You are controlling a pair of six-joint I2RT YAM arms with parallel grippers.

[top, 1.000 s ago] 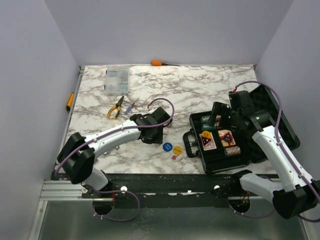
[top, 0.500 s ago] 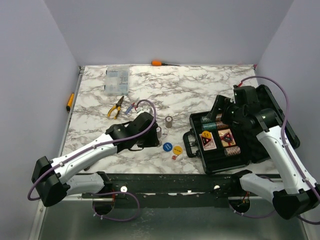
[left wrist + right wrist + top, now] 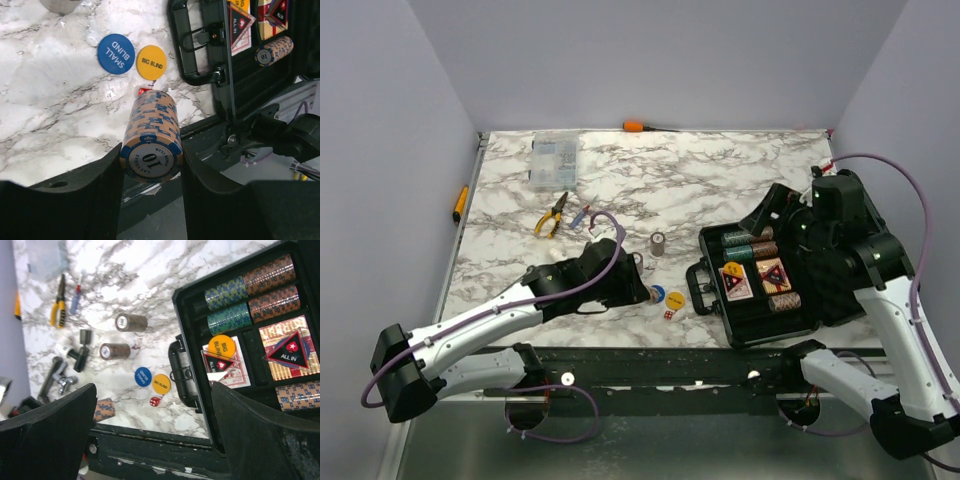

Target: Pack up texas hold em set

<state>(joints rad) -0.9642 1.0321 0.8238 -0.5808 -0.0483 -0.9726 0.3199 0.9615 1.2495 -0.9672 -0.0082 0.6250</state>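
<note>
where the left arm lies low by the front edge of the marble table (image 3: 720, 175), the left gripper (image 3: 150, 167) is about half open and has hold of a chip stack (image 3: 152, 125), brown with blue marks, lying on its side between the two fingers. just past it a red die (image 3: 143, 91) peeks out from behind the stack. a bit further on sit a yellow disc (image 3: 151, 62) that says big blind and a blue disc (image 3: 116, 53) that says small blind, right next to each other. to the right of them the black case (image 3: 760, 322) lies open near the front right of the table, with its handle (image 3: 698, 287) turned toward the discs and its lid (image 3: 832, 292) leaning back on the right side. inside the case there are four packed stacks (image 3: 227, 292) in the far slots, two card decks (image 3: 735, 283) in the middle with a second yellow disc (image 3: 222, 346) on one of them, and one more stack (image 3: 297, 395) in the near slot. the right gripper (image 3: 154, 390) hangs above the case with its fingers spread very wide and nothing in them. further back, two loose stacks (image 3: 131, 322) lie on the table left of the case. beyond those are the yellow-handled pliers (image 3: 552, 214), then a clear plastic box (image 3: 553, 160), and an orange-handled screwdriver (image 3: 635, 126) by the back wall.
</note>
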